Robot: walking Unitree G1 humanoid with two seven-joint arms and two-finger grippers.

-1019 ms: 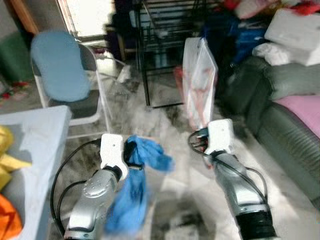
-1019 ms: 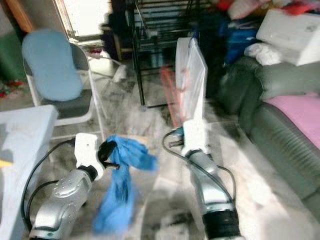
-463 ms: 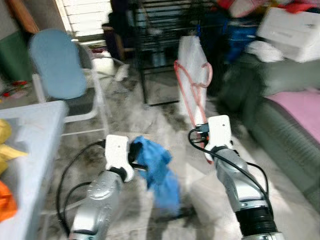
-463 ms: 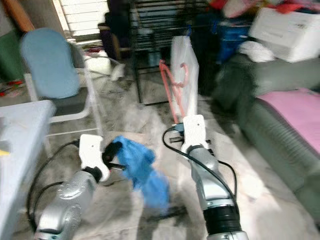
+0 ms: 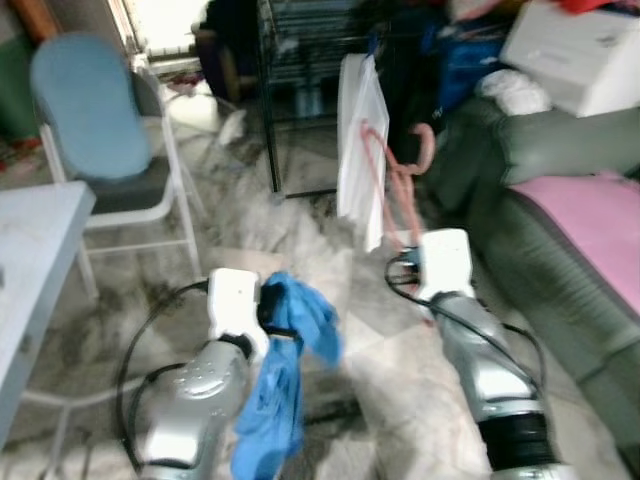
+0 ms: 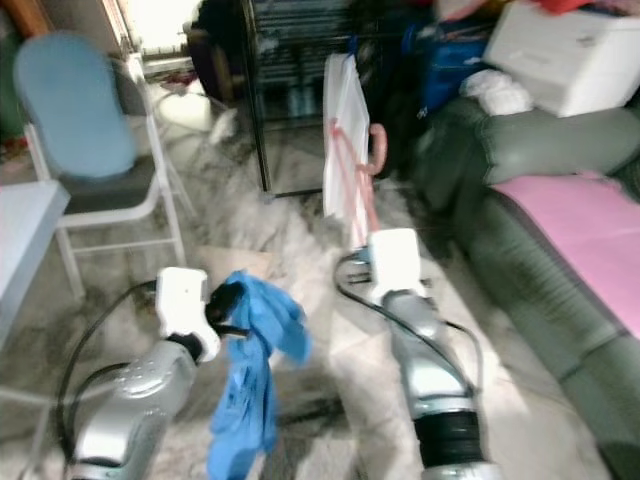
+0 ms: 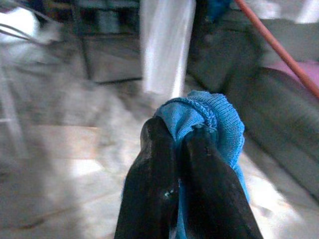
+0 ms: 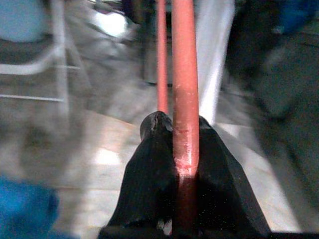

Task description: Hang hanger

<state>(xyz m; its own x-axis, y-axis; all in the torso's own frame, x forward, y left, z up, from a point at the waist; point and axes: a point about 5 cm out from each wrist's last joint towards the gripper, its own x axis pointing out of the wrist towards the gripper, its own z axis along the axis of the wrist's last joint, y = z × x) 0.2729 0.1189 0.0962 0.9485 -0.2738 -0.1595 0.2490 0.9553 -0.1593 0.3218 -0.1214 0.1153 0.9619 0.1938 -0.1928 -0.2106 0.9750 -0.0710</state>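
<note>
My right gripper (image 8: 180, 124) is shut on a pink-red plastic hanger (image 5: 398, 182) that stands up from it, hook at the top, in front of a white bag (image 5: 355, 140). In the right wrist view the hanger's bar (image 8: 184, 74) runs straight out between the black fingers (image 8: 149, 169). A blue knitted garment (image 5: 280, 380) hangs down toward the floor from my left gripper (image 7: 182, 137), which is shut on its bunched top (image 7: 212, 114). Both arms are held low over the marbled floor.
A black wire rack (image 5: 300, 60) stands ahead behind the white bag. A blue-backed folding chair (image 5: 85, 120) is at the left, a pale table corner (image 5: 30, 230) nearer left. A grey sofa with a pink cushion (image 5: 590, 220) runs along the right.
The camera has shifted, so the rack and sofa sit further left and higher in view. Both grippers keep their hold; the blue garment now hangs straighter down.
</note>
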